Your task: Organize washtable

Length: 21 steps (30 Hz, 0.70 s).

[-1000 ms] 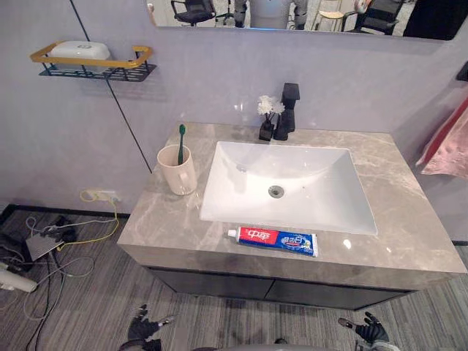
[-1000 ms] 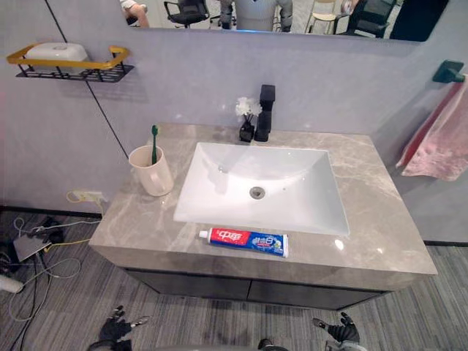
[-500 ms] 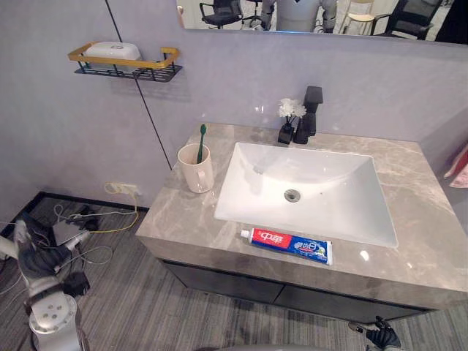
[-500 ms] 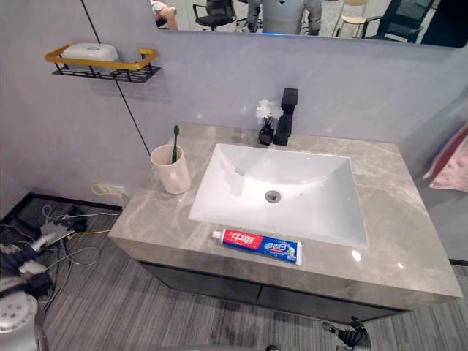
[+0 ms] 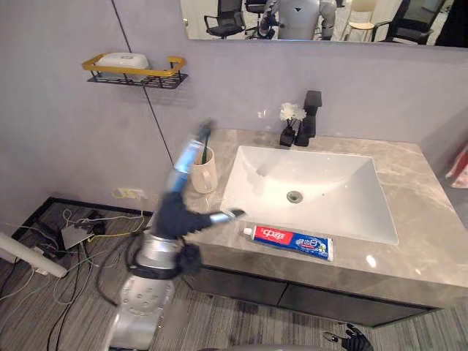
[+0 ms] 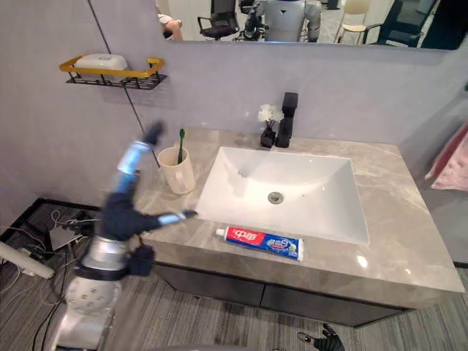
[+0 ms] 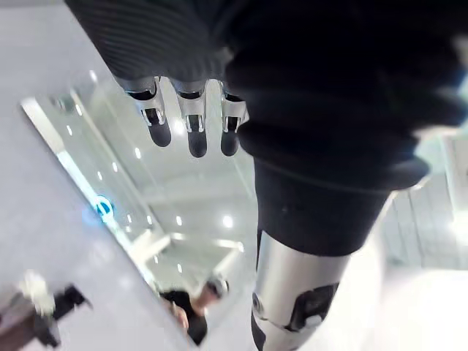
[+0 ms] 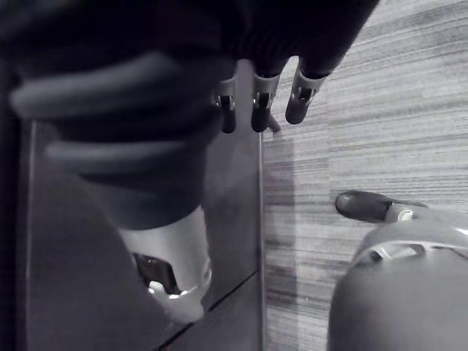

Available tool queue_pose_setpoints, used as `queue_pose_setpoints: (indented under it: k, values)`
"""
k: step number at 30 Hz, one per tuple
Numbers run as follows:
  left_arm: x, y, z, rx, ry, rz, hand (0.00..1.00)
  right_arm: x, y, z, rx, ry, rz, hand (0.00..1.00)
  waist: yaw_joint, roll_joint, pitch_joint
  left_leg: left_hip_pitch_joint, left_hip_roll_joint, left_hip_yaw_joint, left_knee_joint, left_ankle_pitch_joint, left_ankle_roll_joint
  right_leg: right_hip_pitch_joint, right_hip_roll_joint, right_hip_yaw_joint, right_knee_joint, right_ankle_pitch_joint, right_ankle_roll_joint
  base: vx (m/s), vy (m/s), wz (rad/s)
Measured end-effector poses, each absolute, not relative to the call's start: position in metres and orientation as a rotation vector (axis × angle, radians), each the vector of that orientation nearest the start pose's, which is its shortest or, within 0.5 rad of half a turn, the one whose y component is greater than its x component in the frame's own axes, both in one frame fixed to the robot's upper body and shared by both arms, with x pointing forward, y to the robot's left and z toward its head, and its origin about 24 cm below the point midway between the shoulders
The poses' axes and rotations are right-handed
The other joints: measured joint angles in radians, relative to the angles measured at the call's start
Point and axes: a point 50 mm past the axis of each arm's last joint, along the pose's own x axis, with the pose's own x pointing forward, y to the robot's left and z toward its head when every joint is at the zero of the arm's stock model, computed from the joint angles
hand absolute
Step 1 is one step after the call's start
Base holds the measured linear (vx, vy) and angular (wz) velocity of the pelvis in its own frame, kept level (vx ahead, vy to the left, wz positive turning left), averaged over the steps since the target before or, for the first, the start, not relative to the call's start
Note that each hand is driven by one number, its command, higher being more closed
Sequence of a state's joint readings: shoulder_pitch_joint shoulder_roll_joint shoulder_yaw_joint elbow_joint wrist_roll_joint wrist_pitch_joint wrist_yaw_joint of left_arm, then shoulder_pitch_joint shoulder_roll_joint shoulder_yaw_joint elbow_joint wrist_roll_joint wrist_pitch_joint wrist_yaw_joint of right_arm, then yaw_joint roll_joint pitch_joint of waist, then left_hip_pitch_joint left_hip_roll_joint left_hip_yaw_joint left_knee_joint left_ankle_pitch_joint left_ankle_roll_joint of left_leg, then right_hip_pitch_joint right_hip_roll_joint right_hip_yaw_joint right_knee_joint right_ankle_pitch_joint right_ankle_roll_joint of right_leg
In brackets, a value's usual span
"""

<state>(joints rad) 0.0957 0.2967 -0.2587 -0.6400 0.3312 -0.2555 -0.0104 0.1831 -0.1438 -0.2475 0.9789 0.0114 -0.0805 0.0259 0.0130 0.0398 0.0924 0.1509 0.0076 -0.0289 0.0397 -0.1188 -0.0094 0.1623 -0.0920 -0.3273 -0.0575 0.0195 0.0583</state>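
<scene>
Washtable cup (image 5: 207, 172) sits partly hidden behind the blurred, released left robot hand (image 5: 176, 212); right robot hand (image 8: 260, 102) released.

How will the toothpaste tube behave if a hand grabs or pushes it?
The toothpaste tube lies flat on the counter, close to its front edge, so it probably won't roll far. It looks like a soft tube, likely to dent when squeezed. The counter looks glossy, so a forward push could slide it off.
</scene>
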Motion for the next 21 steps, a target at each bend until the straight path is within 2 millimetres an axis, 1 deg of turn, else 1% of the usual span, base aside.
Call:
queue_pose_setpoints:
  k: [2,4,5,7,8,10,11,12,16,20,21]
  values:
    - [0.187,0.100,0.165,0.522,-0.794,-0.368,0.00,0.070,-0.238,-0.153,-0.013,1.054,-0.300,0.00,0.000,0.000,0.000,0.000,0.003,0.005,-0.001,0.000,0.000,-0.001,0.003,0.001,0.000,0.000,0.000,0.00,0.008,-0.05]
    - [0.187,0.086,0.155,0.550,-0.767,-0.455,0.00,0.071,-0.237,-0.153,-0.018,1.055,-0.288,0.00,0.001,-0.003,0.000,0.000,0.006,0.006,-0.002,0.001,0.001,-0.002,0.006,0.002,0.000,0.000,0.000,0.00,0.000,0.00]
    - [0.187,0.083,0.151,0.555,-0.757,-0.478,0.00,0.071,-0.237,-0.153,-0.018,1.055,-0.288,0.00,0.001,-0.003,0.000,0.000,0.007,0.007,-0.002,0.001,0.001,-0.003,0.006,0.002,0.000,0.000,0.000,0.03,0.018,-0.02]
    - [0.188,0.075,0.140,0.575,-0.717,-0.533,0.00,0.071,-0.236,-0.153,-0.019,1.054,-0.285,0.00,0.002,-0.003,0.000,-0.001,0.008,0.009,-0.005,0.001,0.001,-0.006,0.007,0.004,0.000,-0.001,-0.001,0.01,0.013,-0.03]
    - [0.191,0.069,0.129,0.593,-0.674,-0.576,0.00,0.071,-0.234,-0.154,-0.026,1.055,-0.270,0.00,0.002,-0.004,-0.001,-0.001,0.008,0.012,-0.004,0.001,0.001,-0.009,0.008,0.007,0.000,-0.001,-0.001,0.02,0.024,-0.06]
    - [0.194,0.066,0.123,0.607,-0.647,-0.597,0.00,0.075,-0.233,-0.153,-0.025,1.048,-0.262,0.00,0.002,-0.006,0.000,0.002,0.008,0.012,-0.006,0.002,0.001,-0.008,0.008,0.007,-0.001,0.000,-0.001,0.01,0.019,-0.04]
    - [0.198,0.062,0.113,0.637,-0.612,-0.624,0.00,0.077,-0.232,-0.153,-0.024,1.043,-0.260,0.00,0.000,-0.008,-0.001,0.003,0.008,0.012,-0.006,0.002,0.001,-0.008,0.007,0.007,-0.002,0.000,-0.001,0.00,0.000,0.00]
    - [0.199,0.061,0.109,0.645,-0.595,-0.635,0.00,0.078,-0.232,-0.153,-0.024,1.041,-0.260,0.00,-0.001,-0.009,-0.002,0.003,0.008,0.011,-0.007,0.002,0.001,-0.008,0.007,0.008,-0.003,0.000,-0.001,0.00,0.000,0.00]
    - [0.204,0.053,0.081,0.711,-0.486,-0.713,0.00,0.080,-0.231,-0.153,-0.022,1.036,-0.257,0.00,-0.002,-0.019,-0.002,0.016,0.008,0.008,-0.016,0.004,-0.001,0.014,0.010,-0.001,-0.029,0.007,-0.002,-0.01,0.007,0.04]
    - [0.208,0.053,0.062,0.769,-0.403,-0.735,0.00,0.086,-0.231,-0.151,-0.022,1.018,-0.254,0.00,-0.004,-0.029,0.002,0.023,0.010,0.005,-0.030,0.007,-0.005,0.021,0.014,-0.004,-0.041,0.012,-0.003,0.00,0.000,0.00]
    - [0.210,0.054,0.056,0.780,-0.374,-0.742,0.00,0.088,-0.230,-0.150,-0.022,1.010,-0.253,0.00,-0.008,-0.026,0.002,0.024,0.010,0.005,-0.033,0.008,-0.006,0.020,0.014,-0.005,-0.041,0.011,-0.003,0.00,0.000,0.00]
